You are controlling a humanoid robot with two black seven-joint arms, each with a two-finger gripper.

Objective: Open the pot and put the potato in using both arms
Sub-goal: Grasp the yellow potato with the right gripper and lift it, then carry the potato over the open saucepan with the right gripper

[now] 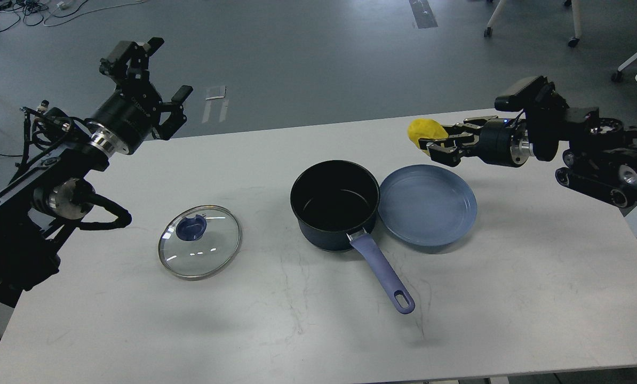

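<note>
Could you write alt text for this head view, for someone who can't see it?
The right gripper holds a yellow potato in the air above the white table, beyond a blue plate. An open dark pot sits mid-table, its glass lid lying to its left. The left gripper is raised, open and empty.
</note>
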